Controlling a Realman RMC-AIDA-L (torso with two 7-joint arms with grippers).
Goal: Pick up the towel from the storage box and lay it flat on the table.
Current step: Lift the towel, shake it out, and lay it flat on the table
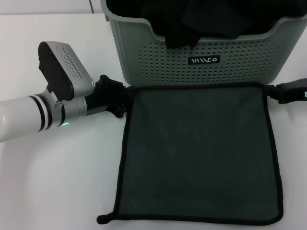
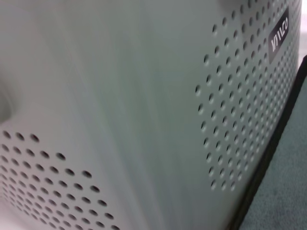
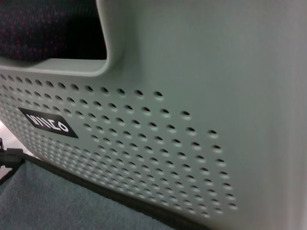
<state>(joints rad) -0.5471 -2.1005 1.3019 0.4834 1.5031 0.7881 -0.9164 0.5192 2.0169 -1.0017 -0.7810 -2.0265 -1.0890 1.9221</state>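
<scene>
The towel [image 1: 196, 153] lies spread flat on the white table [image 1: 57, 182], dark grey-green side up, with its black edging showing all round. Its far edge runs along the foot of the sage-green storage box [image 1: 158, 57]. My left gripper [image 1: 120, 98] sits low at the towel's far left corner. At the far right corner is my right gripper [image 1: 283, 92], partly cut off by the picture's edge. Both wrist views are filled by the storage box wall [image 2: 120, 96] [image 3: 192, 72], with a strip of towel [image 2: 288, 182] [image 3: 57, 201] below it.
Dark cloth [image 1: 201, 19] fills the inside of the box and hangs over its dipped front rim. A small black loop [image 1: 103, 219] sticks out at the towel's near left corner. Bare white tabletop stretches to the left of the towel.
</scene>
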